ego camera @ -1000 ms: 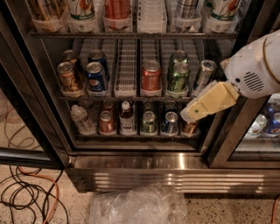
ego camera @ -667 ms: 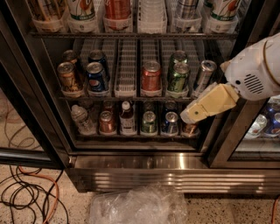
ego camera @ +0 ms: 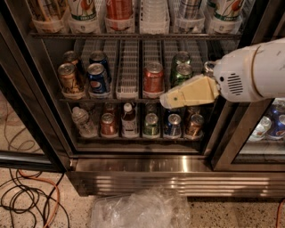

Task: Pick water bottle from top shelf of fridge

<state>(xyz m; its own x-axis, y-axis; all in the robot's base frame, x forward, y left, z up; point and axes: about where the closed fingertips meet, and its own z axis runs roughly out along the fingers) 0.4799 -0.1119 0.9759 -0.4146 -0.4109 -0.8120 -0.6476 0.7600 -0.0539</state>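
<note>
hand [ego camera: 168, 99] — cream, wedge-shaped, before middle wire rack [ego camera: 133, 99] | grip: cannot tell | fridge [ego camera: 133, 171] — ribbed steel base

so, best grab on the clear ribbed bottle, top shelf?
Ribbed body of the water bottle, straight in from the front: it stands upright in a white tray, an orange can and a grey can tight either side, cap out of frame. The hand hangs lower, beside the red can.
</note>
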